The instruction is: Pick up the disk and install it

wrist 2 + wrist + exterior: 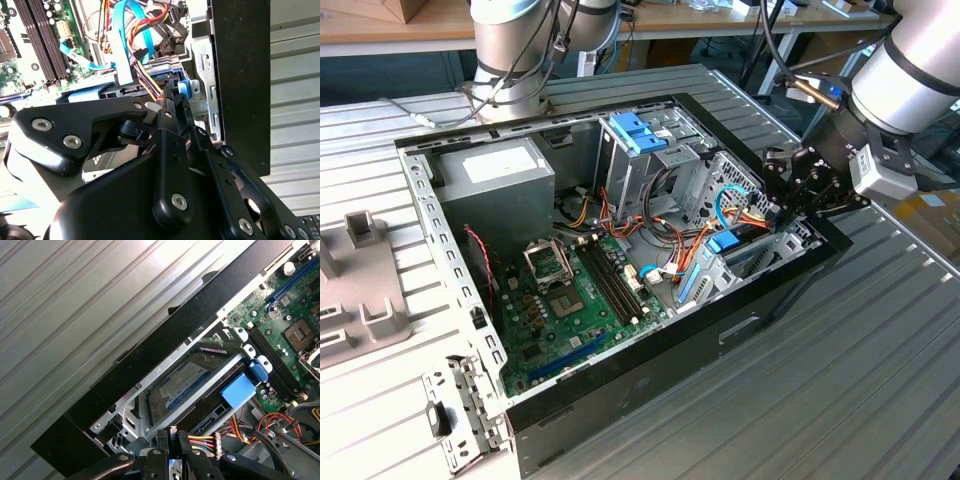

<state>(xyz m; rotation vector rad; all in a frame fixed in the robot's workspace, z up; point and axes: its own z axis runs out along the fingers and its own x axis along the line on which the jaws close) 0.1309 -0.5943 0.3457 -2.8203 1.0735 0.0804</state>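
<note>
The disk [182, 387] lies flat in the low metal bay at the end of the open computer case [620, 400], label side up, with a blue rail [90, 95] along its side. My gripper [782, 205] hangs over that end of the case at the exterior view's right. In both wrist views its black fingertips [161, 437] stand close together at the disk's outer end, with a thin blue tab [184, 89] pinched between them. My gripper [171, 435] looks shut on that tab.
A light blue latch [237, 390] and bundled orange and blue cables [135, 45] sit beside the bay. Inside the case are the motherboard [570, 290], the grey power supply [495, 180] and a tall drive cage [645, 150]. A grey fixture [355, 290] lies on the ribbed table.
</note>
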